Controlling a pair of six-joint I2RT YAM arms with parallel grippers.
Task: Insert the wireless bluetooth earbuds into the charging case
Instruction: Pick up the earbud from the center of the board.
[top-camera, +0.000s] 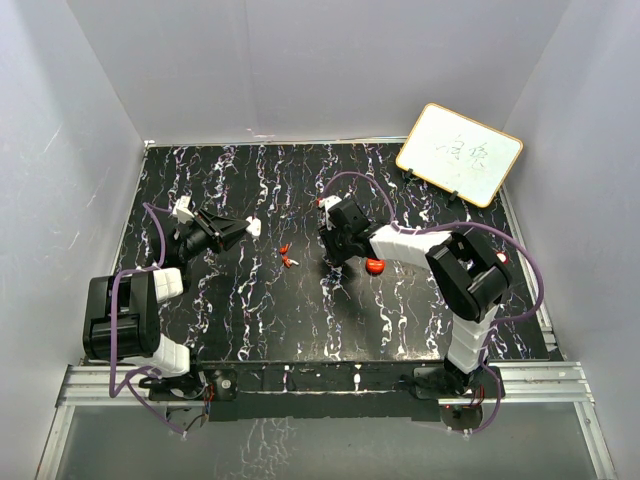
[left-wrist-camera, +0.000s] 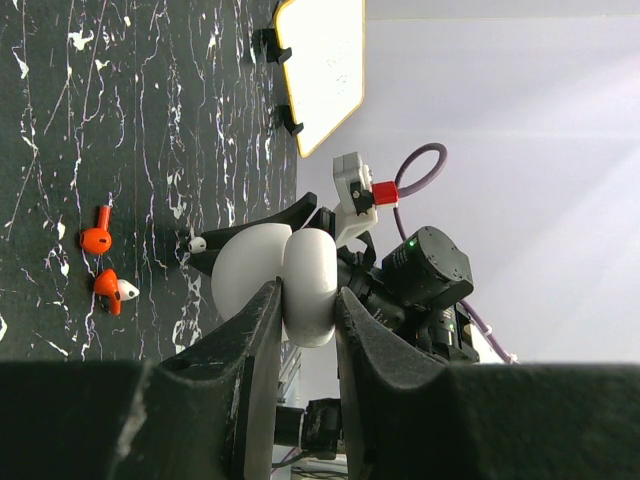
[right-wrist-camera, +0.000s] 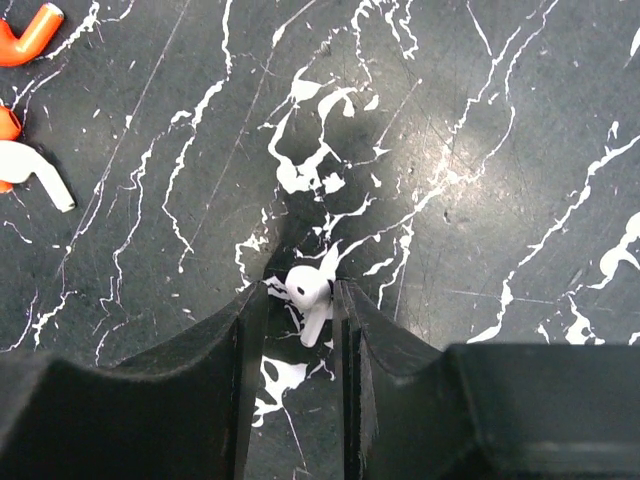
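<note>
My left gripper (top-camera: 246, 228) is shut on the white charging case (left-wrist-camera: 292, 278), which it holds off the table with its two rounded halves apart; the case also shows in the top view (top-camera: 255, 227). My right gripper (top-camera: 333, 254) is low over the black marble table (top-camera: 300, 320). Its jaws stand close around a white earbud (right-wrist-camera: 310, 290), which touches the right finger, stem toward the camera. Two red earbuds (left-wrist-camera: 97, 238) (left-wrist-camera: 107, 289) lie between the arms (top-camera: 287, 256). Another white earbud (right-wrist-camera: 35, 182) lies against one of them.
A small red rounded object (top-camera: 375, 265) lies on the table beside the right arm's wrist. A framed whiteboard (top-camera: 460, 153) leans at the far right corner. White walls close in the table on three sides.
</note>
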